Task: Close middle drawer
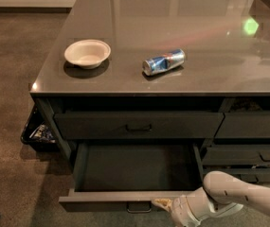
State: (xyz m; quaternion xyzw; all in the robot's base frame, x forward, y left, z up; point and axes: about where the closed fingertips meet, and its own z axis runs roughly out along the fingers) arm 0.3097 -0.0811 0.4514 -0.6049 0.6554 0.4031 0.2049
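Note:
The middle drawer (106, 200) is pulled far out from the dark grey counter cabinet. It is a long shallow dark box with a low flat front and a small loop handle (139, 208) at its centre. The inside looks empty. My gripper (162, 204) comes in from the lower right on a white arm (234, 195). Its tip is against the drawer front, just right of the handle. The top drawer (139, 125) above is closed.
On the countertop (205, 51) stand a white bowl (87, 53) and a blue-and-silver can (164, 62) lying on its side. Narrower drawers (248, 155) sit to the right. A black bin with items (39, 132) stands on the floor at the left.

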